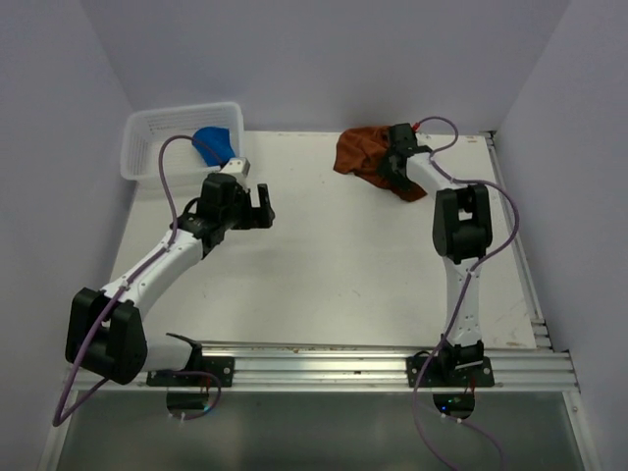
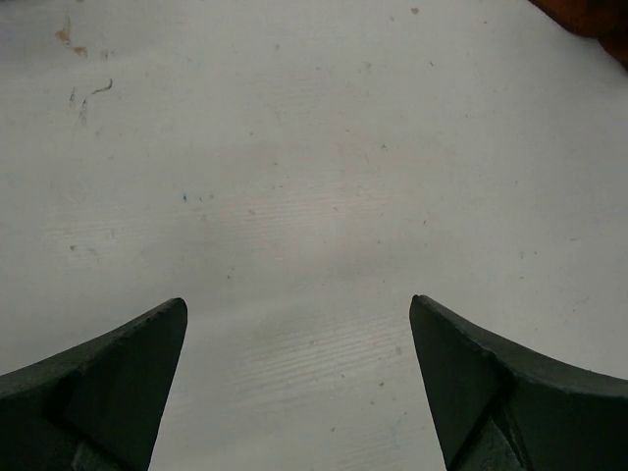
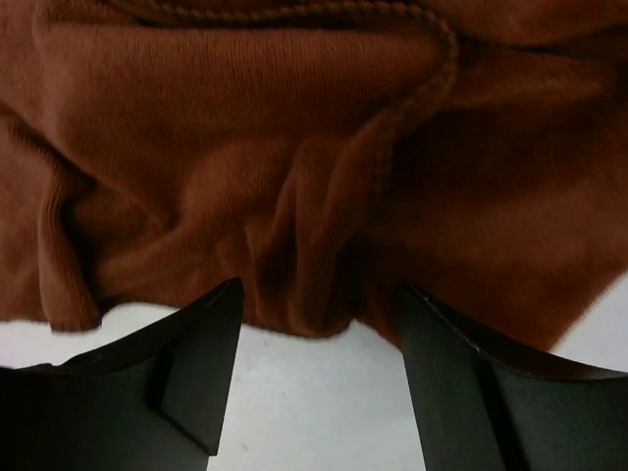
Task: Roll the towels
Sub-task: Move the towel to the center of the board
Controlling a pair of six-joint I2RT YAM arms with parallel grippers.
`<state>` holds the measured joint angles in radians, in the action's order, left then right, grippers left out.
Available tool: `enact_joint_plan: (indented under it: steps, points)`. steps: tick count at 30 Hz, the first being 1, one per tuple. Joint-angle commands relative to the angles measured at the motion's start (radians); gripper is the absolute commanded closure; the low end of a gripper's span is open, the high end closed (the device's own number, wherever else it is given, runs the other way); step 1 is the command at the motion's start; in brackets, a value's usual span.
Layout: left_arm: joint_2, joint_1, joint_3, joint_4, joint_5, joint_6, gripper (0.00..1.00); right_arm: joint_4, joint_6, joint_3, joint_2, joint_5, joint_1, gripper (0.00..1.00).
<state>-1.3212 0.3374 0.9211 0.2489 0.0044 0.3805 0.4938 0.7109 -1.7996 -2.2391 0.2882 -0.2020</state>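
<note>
A crumpled rust-brown towel (image 1: 365,154) lies at the far right of the white table; it fills the right wrist view (image 3: 294,167). My right gripper (image 1: 392,163) is open, its jaws just short of the towel's near edge (image 3: 319,304), not closed on it. A blue towel (image 1: 213,143) sits rolled in a white basket (image 1: 147,132) at the far left. My left gripper (image 1: 261,208) is open and empty above bare table (image 2: 299,314); a corner of the brown towel (image 2: 589,18) shows at its top right.
The white basket stands in the far left corner against the wall. White walls close the table on the left, back and right. A metal rail (image 1: 343,358) runs along the near edge by the arm bases.
</note>
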Motion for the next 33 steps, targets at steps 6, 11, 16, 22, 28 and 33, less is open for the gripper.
enact_joint_plan:
  steps: [6, 11, 16, 22, 28, 33]
  points:
    - [-0.004, 0.022, 0.035, -0.086, 0.057, -0.048, 0.0, 0.031, 0.003, -0.227, -0.165, -0.055, 0.01, 0.89]
    - [-0.003, 0.022, 0.039, -0.079, 0.056, -0.038, 0.0, -0.035, -0.053, 0.027, 0.026, -0.127, -0.025, 1.0]
    - [0.019, 0.022, 0.032, -0.065, 0.051, -0.016, 0.0, -0.021, -0.094, 0.343, 0.307, -0.205, -0.141, 1.0]
    - [0.05, 0.026, -0.01, -0.068, 0.092, 0.038, 0.0, -0.02, -0.058, 0.788, 0.725, -0.248, -0.345, 1.0]
    - [0.059, 0.04, -0.096, -0.059, 0.106, 0.093, 0.01, 0.0, 0.097, 1.162, 1.111, -0.248, -0.519, 0.61]
    - [0.086, 0.052, -0.183, -0.068, 0.14, 0.142, 0.0, -0.049, 0.082, 1.26, 1.314, -0.205, -0.521, 0.36]
